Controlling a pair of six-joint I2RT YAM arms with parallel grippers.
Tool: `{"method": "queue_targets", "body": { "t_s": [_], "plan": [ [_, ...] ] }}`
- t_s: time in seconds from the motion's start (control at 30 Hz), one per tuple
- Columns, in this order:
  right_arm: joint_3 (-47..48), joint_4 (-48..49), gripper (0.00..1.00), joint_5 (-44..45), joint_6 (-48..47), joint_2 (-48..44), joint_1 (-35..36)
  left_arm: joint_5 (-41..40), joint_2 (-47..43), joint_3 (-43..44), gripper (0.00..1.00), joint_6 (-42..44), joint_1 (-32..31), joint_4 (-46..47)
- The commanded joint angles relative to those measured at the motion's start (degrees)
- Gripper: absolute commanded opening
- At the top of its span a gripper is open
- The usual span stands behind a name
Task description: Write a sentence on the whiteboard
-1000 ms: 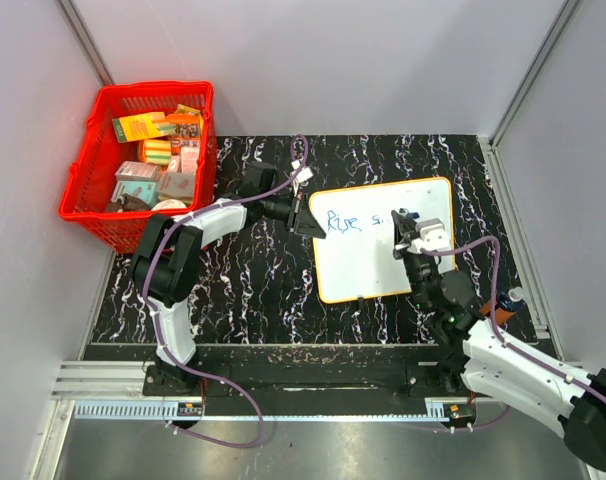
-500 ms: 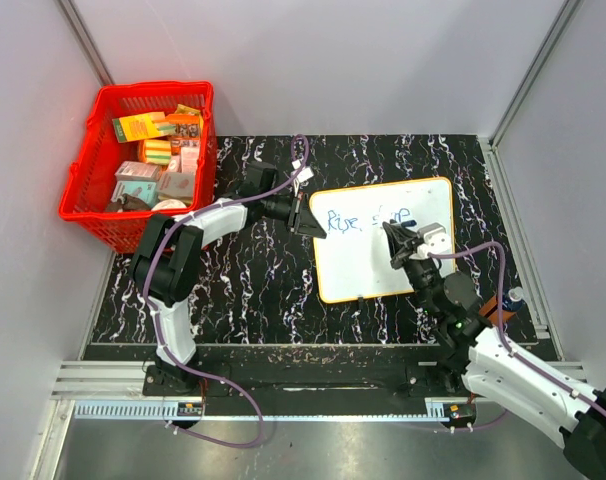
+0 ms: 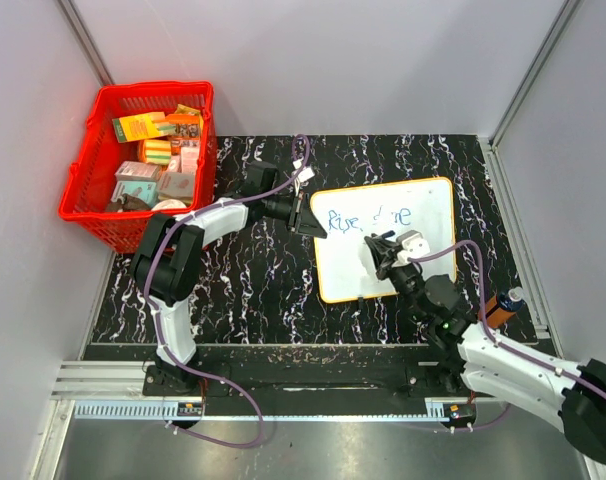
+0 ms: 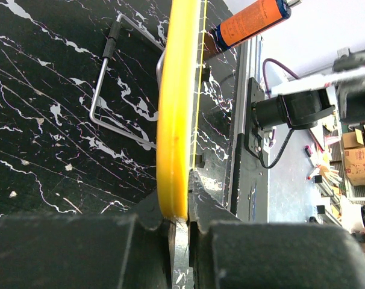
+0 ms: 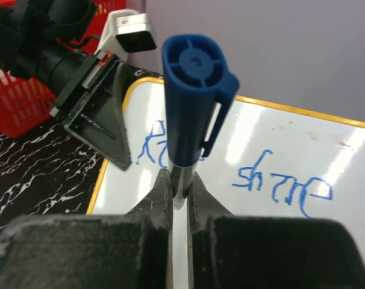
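The whiteboard (image 3: 428, 205) is propped at a slant on the black marbled table, with its orange-yellow rim showing. The sentence (image 3: 363, 218) is one blue line reading "Rise shine"; it also shows in the right wrist view (image 5: 283, 180). My left gripper (image 3: 309, 222) is shut on the board's left edge, and the yellow rim (image 4: 173, 108) sits between its jaws (image 4: 181, 211). My right gripper (image 3: 383, 252) is shut on a blue-capped marker (image 5: 194, 90) and holds it upright over the board's middle, below the words. The marker's tip is hidden.
A red basket (image 3: 93, 160) full of small boxes stands at the back left. An orange cylinder with a blue end (image 3: 501, 305) stands upright near the table's right edge, also in the left wrist view (image 4: 252, 23). A bent metal wire (image 4: 104, 90) lies under the board.
The word "shine" has appeared after "Rise". My right gripper has moved left and nearer with the marker, from the board's right part to below the words. The left gripper has held still.
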Motion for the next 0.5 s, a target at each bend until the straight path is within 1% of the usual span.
{"method": "queue_targets", "body": {
  "t_s": [0.0,0.03,0.13,0.33,0.4,0.47],
  "plan": [
    [0.83,7.54,0.00,3.26,-4.18,4.52,5.17,-7.95,3.17,-1.34,0.00,11.81,-2.82,-3.85],
    [0.31,10.42,0.00,4.05,-4.62,5.31,5.71,-7.95,2.99,-1.51,0.00,11.81,-2.82,-3.85],
    [-1.10,14.13,0.00,4.93,-4.89,6.81,6.94,-8.04,2.99,-1.52,0.00,11.90,-2.82,-3.85],
    [-0.75,14.23,0.00,6.95,-5.24,8.39,6.86,-8.13,3.08,-1.43,0.00,11.90,-2.91,-3.76],
    [-0.31,14.75,0.00,7.48,-5.24,10.58,6.86,-8.04,3.08,-1.52,0.00,11.90,-2.91,-3.85],
    [-0.22,17.55,0.00,8.88,-5.50,13.73,6.95,-8.13,2.99,-1.51,0.00,11.90,-2.91,-3.85]
  ]
}}
